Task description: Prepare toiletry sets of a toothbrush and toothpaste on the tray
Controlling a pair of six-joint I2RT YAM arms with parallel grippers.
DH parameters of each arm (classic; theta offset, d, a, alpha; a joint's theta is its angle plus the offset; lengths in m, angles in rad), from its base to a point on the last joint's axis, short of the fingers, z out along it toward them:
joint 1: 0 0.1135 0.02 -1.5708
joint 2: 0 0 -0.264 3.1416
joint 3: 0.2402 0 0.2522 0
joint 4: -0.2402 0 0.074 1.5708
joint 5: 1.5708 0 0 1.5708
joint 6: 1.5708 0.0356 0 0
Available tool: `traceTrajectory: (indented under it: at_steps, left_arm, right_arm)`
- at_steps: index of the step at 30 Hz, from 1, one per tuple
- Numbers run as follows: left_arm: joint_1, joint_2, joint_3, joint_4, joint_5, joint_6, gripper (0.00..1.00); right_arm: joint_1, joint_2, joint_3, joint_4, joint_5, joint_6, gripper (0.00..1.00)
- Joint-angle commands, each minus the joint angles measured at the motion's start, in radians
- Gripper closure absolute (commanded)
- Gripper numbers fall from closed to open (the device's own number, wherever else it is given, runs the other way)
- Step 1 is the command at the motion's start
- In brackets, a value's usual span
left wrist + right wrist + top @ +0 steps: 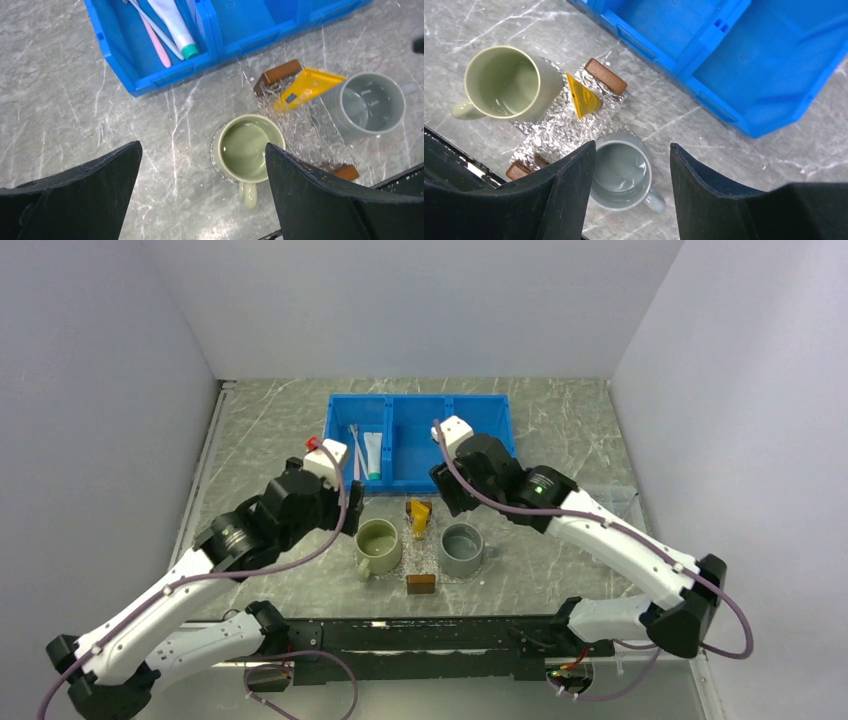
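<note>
A pink toothbrush (156, 44) and a pale one (161, 33) lie in the blue bin's left compartment beside a white toothpaste tube with a teal cap (175, 26). In the top view the brushes (355, 448) and the white tube (373, 454) show there too. A yellow-orange toothpaste tube (306, 87) (582, 95) (420, 515) rests on the glittery clear tray (300, 132) (556, 132) (430, 548), leaning on a brown block (278, 74). My left gripper (202, 146) (349, 514) hangs open near the green mug. My right gripper (632, 146) (446, 497) is open above the grey mug, nothing between its fingers.
A green mug (378, 548) (247, 150) and a grey mug (462, 550) (621, 170) stand at the tray's left and right ends. A second brown block (421, 584) sits at its near edge. The blue three-compartment bin (480, 410) (724, 55) lies behind. A clear box (618, 498) sits far right.
</note>
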Motion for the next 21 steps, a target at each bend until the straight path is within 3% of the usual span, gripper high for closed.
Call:
traceTrajectory:
  at_steps: [1,13,21]
  left_arm:
    - [0.040,0.110,0.106,0.017,-0.016,-0.040,0.01]
    - [0.322,0.371,0.226,0.090,0.253,-0.128,0.07]
    - [0.411,0.610,0.374,0.069,0.332,-0.152,0.22]
  right_arm:
    - [-0.005,-0.137,-0.068,0.090,0.077,0.044,0.42]
    - [-0.004,-0.386,-0.202,0.087,0.121,0.107,0.46]
    - [-0.005,-0.489,-0.218,0.061,0.094,0.119,0.49]
